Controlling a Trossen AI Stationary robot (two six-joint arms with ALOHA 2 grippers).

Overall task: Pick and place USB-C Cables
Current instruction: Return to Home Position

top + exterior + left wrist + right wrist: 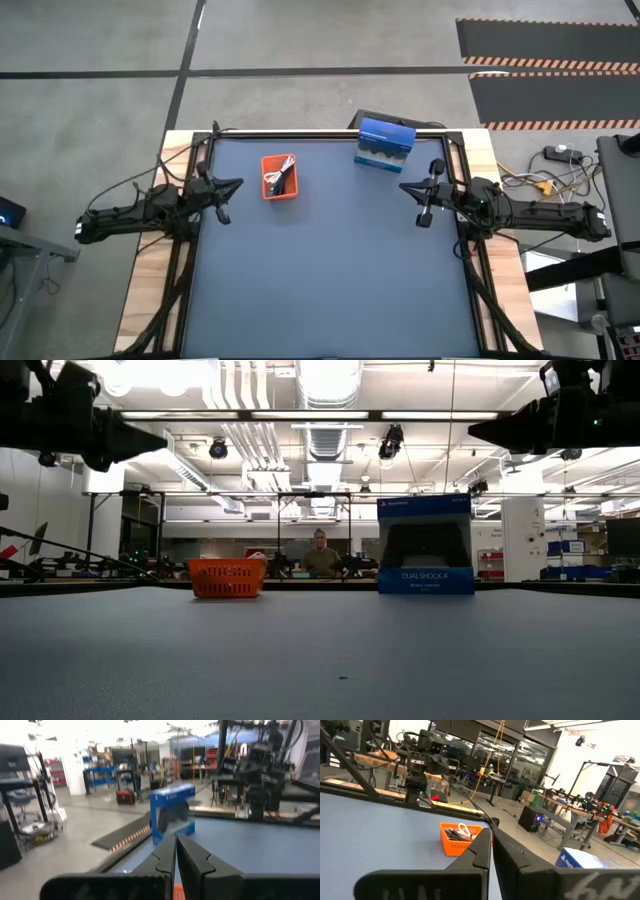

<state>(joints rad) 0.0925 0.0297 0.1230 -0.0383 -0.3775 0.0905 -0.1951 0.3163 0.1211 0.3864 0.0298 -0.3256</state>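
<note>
The cables [282,178] lie in a small orange basket [279,177] toward the table's far left; I make out white and black strands there, also in the right wrist view [459,833]. The teal-green one does not show. The basket [227,577] stands on its base on the blue table. My left gripper [238,184] hovers shut at the table's left edge, just left of the basket. My right gripper [404,186] hovers shut at the right edge, below the blue box. Both fingers pairs are closed in the wrist views [176,851] [491,845].
A blue DualShock 4 box [384,144] stands upright near the far edge, right of centre [424,546]. A person sits in the room beyond the table [320,555]. The blue table surface [330,280] stretches toward the near edge. Wires lie off the table's right side [545,180].
</note>
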